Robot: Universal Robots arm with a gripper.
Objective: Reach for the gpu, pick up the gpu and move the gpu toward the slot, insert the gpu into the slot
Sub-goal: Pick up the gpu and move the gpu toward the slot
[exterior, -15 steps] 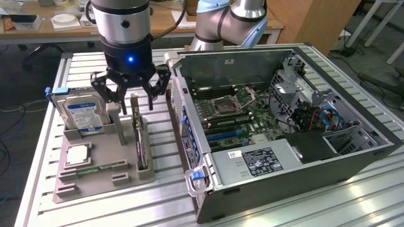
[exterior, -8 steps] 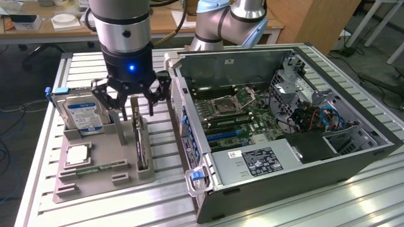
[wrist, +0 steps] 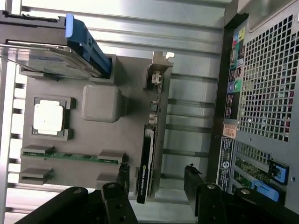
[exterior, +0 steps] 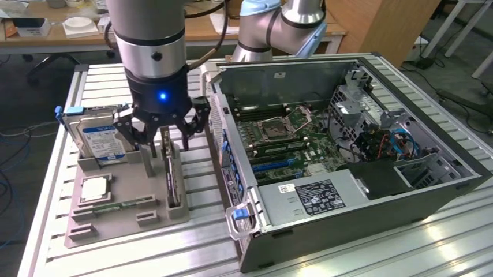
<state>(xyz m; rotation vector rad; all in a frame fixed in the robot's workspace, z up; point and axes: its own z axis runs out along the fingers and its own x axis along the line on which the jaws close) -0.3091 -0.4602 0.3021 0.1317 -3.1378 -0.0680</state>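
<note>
Gpu [exterior: 171, 173]: stands on edge in grey holder tray [exterior: 115, 216] on worktop [exterior: 193, 251], at the exterior view's left of open computer case [exterior: 347, 190]. Hand [exterior: 165, 147]: above the card, jaws spread wide, one finger either side, gripping nothing. Hard drive [exterior: 100, 138]: upright, tray's far end.

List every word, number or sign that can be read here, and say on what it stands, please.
Nothing can be read with certainty.
Blue-and-white label on the silver hard drive: print too small.
Black-and-white sticker on the grey power supply box: too blurred.
White lettering on the thin dark gpu card: blurred, not legible.
Small stickers on the black rear of the computer case: too small.
</note>
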